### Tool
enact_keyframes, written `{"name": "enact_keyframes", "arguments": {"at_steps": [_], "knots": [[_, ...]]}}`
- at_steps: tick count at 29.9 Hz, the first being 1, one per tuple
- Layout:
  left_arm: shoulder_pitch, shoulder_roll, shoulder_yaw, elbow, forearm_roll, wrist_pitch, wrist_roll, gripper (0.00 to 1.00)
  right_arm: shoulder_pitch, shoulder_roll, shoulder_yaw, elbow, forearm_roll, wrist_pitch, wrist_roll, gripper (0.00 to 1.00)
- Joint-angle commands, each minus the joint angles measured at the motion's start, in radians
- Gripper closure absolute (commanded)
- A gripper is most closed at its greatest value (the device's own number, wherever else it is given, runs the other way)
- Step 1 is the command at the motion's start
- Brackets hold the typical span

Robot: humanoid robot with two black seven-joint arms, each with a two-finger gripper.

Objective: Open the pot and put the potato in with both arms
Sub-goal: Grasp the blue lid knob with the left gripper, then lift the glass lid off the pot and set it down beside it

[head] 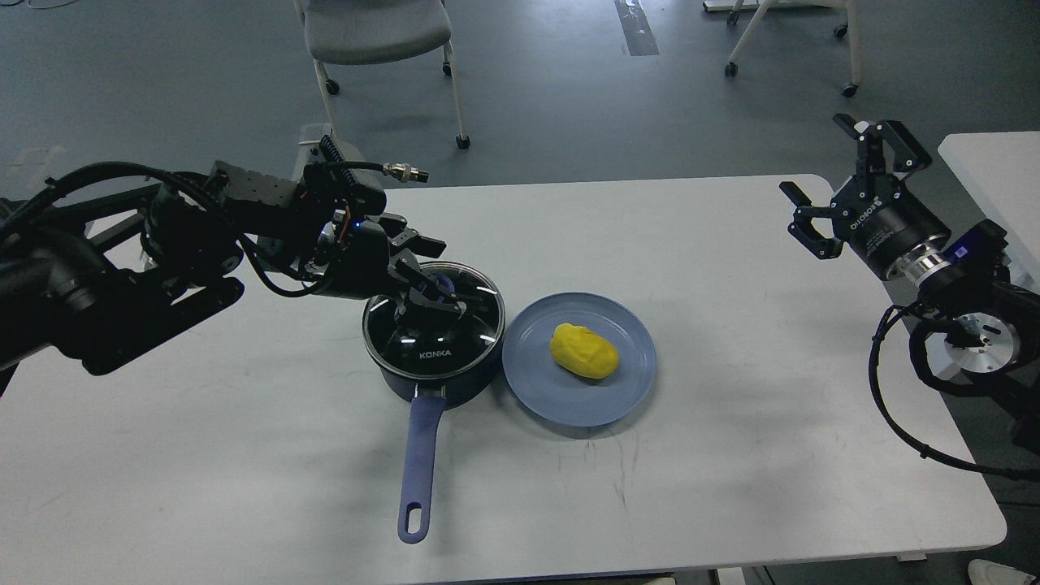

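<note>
While the left gripper (428,302) sits low over the lid (433,318) of the pot (435,341), its dark fingers blend into the black glass and the blue knob, so I cannot tell whether they are apart or closed on the knob; they appear to be at or touching the knob, of which only a sliver of blue shows behind them. Over at the table's far right edge the right gripper (845,183) hangs in the air with its fingers spread wide apart, holding nothing and well apart from everything on the table.

White letters on the lid read KONKA, just below the left gripper. Lettering on the right gripper's body is too small and turned to read surely.

Closed by its lid, the pot stands near the middle of the white table (731,455), its blue handle (421,463) pointing toward the camera. Just to its right a blue plate (552,398) touches or nearly touches the pot, and the yellow potato (582,350) lies on it. Faint scuffs mark the tabletop. Beyond lies a grey floor with a grey chair (375,32) on castors.
</note>
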Motion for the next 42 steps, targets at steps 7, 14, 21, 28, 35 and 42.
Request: {"name": "enact_keyframes", "arguments": {"at_steps": [7,14,21,28,35,42], "knots": [[0.022,-0.004,0.008,0.03,0.009,0.0,0.0,0.02,0.0,-0.009,0.0,0.001,0.001,0.0,0.0,0.0],[0.043,-0.002,0.008,0.035,0.004,0.001,0.0,0.02,-0.002,-0.017,0.0,0.001,0.001,0.0,0.0,0.0],[0.055,0.001,0.008,0.043,0.009,0.032,0.0,0.07,-0.002,-0.017,0.0,0.001,0.0,0.0,0.0,0.0],[0.052,0.0,0.008,0.043,0.012,0.033,0.0,0.48,-0.003,-0.017,0.0,0.003,0.0,0.0,0.0,0.0],[0.046,0.01,0.007,0.029,0.012,0.035,0.0,0.65,-0.005,-0.015,0.0,0.003,0.0,0.0,0.0,0.0],[-0.018,0.102,0.005,-0.066,0.004,0.043,0.0,0.65,-0.007,-0.017,0.0,0.006,0.0,0.0,0.0,0.0]]}}
